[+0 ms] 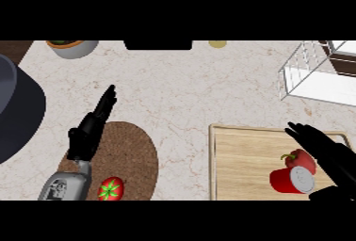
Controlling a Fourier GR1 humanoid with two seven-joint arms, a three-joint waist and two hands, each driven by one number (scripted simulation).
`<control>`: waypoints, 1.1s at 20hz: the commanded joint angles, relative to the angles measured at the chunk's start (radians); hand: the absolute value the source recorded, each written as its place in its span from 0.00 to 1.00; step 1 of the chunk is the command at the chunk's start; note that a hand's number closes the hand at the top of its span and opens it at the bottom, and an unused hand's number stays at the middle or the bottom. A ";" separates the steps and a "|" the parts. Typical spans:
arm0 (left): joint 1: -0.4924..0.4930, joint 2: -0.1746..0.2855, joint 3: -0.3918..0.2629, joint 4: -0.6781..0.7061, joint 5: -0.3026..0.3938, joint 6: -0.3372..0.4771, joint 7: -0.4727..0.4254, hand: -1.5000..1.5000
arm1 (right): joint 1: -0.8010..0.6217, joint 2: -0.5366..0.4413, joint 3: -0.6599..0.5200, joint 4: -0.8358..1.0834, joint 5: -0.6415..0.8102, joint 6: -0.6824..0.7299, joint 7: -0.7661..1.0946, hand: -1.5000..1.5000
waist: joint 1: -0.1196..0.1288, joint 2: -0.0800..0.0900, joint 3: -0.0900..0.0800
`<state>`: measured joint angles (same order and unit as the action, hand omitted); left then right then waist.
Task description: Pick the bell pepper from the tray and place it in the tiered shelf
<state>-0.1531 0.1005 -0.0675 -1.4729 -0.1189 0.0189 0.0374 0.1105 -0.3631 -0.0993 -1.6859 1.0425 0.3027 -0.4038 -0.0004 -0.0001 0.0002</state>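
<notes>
Fingers (313, 138) of the right hand (335, 157) lay straight and open beside the bell pepper (299, 159); closing risked catching the red can (292, 180) near them instead.

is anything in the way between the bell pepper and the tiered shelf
Nothing visible besides the right hand itself: bare tray and counter lie between the bell pepper and the tiered shelf. The red can sits on the pepper's near side.

I see a cream counter (188, 84) veined in tan, a pale wood-grain tray (243, 160), a red pepper (302, 159) with a green stem, a brown woven mat (135, 146) and a white wire shelf (313, 77). The left hand (87, 134) and right hand (327, 149) are black.
</notes>
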 commanded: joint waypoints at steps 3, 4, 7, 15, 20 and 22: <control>-0.020 0.002 0.033 0.007 0.008 -0.028 -0.004 0.50 | -0.048 -0.044 -0.056 0.049 -0.017 0.055 -0.049 0.00 | -0.001 0.000 0.000; -0.062 -0.014 0.025 0.022 -0.010 -0.005 0.050 0.50 | 0.073 -0.013 -0.023 -0.019 0.023 -0.011 -0.057 0.00 | -0.005 -0.001 0.000; 0.023 -0.010 0.012 -0.051 -0.019 -0.023 0.025 0.50 | -0.049 0.011 0.003 0.062 0.052 0.021 -0.013 0.00 | 0.001 0.000 0.000; 0.056 0.019 0.039 -0.088 0.014 -0.072 0.039 0.50 | -0.015 0.001 0.050 0.051 0.156 -0.101 -0.067 1.00 | 0.003 -0.002 0.000; 0.009 0.006 0.054 -0.008 -0.001 -0.066 -0.008 0.50 | -0.045 0.024 0.013 0.097 0.113 -0.125 -0.117 1.00 | 0.001 0.000 0.000; -0.006 -0.015 0.034 -0.003 -0.021 -0.034 0.029 0.50 | -0.046 0.124 0.000 0.019 0.106 0.005 0.116 1.00 | -0.001 -0.001 -0.001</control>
<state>-0.1593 0.0923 -0.0251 -1.4681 -0.1311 -0.0218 0.0408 0.0887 -0.3290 -0.0897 -1.6253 1.1610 0.2208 -0.4499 -0.0012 -0.0020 -0.0028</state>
